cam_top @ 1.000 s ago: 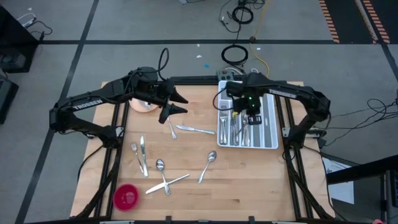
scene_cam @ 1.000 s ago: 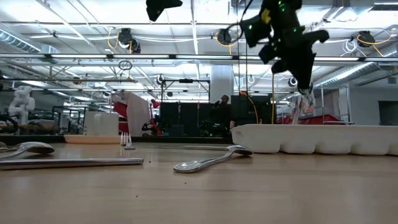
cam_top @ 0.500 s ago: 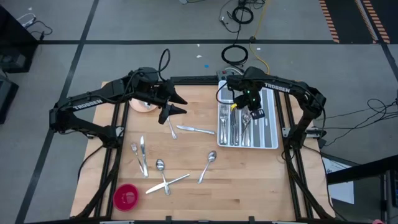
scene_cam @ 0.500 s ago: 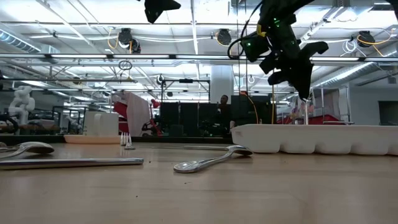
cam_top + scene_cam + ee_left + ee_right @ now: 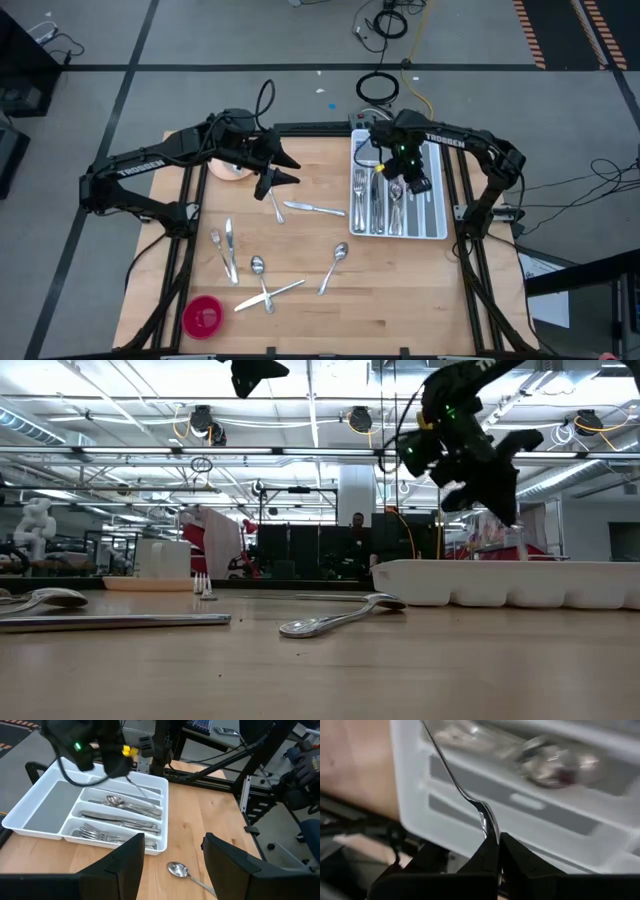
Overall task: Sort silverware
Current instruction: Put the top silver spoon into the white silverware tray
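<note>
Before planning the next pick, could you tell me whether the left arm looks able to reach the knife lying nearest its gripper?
Probably yes. The left gripper hangs open above the table beside the knife, with nothing lying over it; the right gripper is busy over the tray.

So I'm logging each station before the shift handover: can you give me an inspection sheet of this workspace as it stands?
Surface: wooden table, bare wood between items.
Job's things: white cutlery tray holds forks, knives and spoons in separate slots; loose silverware lies on the table's left and middle, including a spoon and a knife.
Clutter: red dish at the table's near left corner; pink plate under the left arm.
Grippers: right gripper over the tray, shut on a thin utensil handle; left gripper open, above the table's far left.
Cables: coiled cables on the floor beyond the table.
Surroundings: a person stands far behind the table.
</note>
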